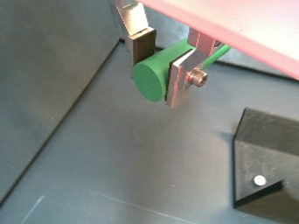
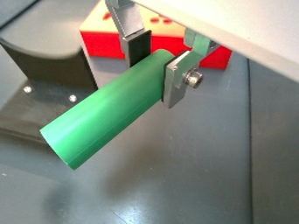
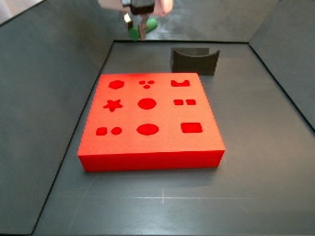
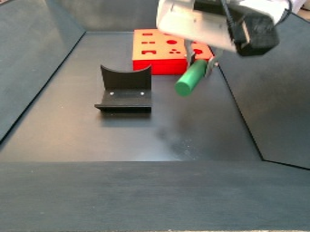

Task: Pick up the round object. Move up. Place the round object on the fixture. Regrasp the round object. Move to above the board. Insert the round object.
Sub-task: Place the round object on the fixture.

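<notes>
The gripper (image 2: 162, 54) hangs in the air, its fingers (image 2: 179, 77) closed on one end of the peg (image 2: 105, 109). The peg's long axis runs out sideways from the pads and tilts slightly down (most of its length hangs free).

In a side view the peg (image 4: 193, 76) floats at about 2 o'clock from the fixture (image 4: 122, 88), near it but clear of the notch, with the board (image 4: 162, 50) behind. The coming placement likely turns on lining that axis up with the notch.

In a side view from the board's end, the gripper's upper body is cut off at the frame edge, but the grip is still readable there.
</notes>
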